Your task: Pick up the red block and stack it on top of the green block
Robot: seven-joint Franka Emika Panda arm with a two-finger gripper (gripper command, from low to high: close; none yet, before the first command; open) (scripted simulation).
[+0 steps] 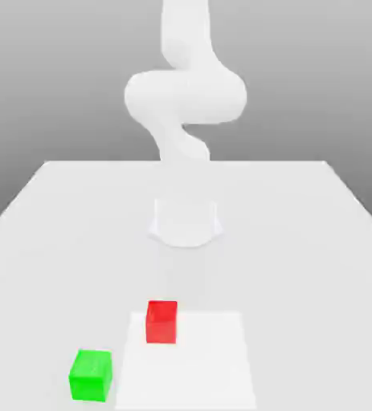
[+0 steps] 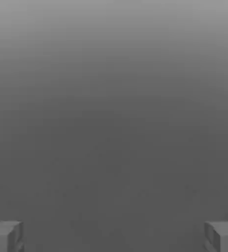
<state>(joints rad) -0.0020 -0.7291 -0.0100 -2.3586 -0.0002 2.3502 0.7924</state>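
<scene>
Blocks are sitting apart on a white table in the exterior view. The red block is resting near the table's front edge, roughly at the middle of that edge's span, on a slightly brighter square patch of the tabletop, close to that patch's far corner on the exterior view's left. The green block is lying nearer still to the front edge and toward the exterior view's left, just off the patch's side, well apart from the red block and not touching it. Both cubes are sitting flat, with nothing on top of either one.

Behind them, the white Panda arm is rising from its round base at the middle of the table and bending above it.

In the hand view, the gripper is standing wide open, its two grey fingertips showing far apart at opposite sides, holding nothing between them against a plain grey backdrop.
</scene>
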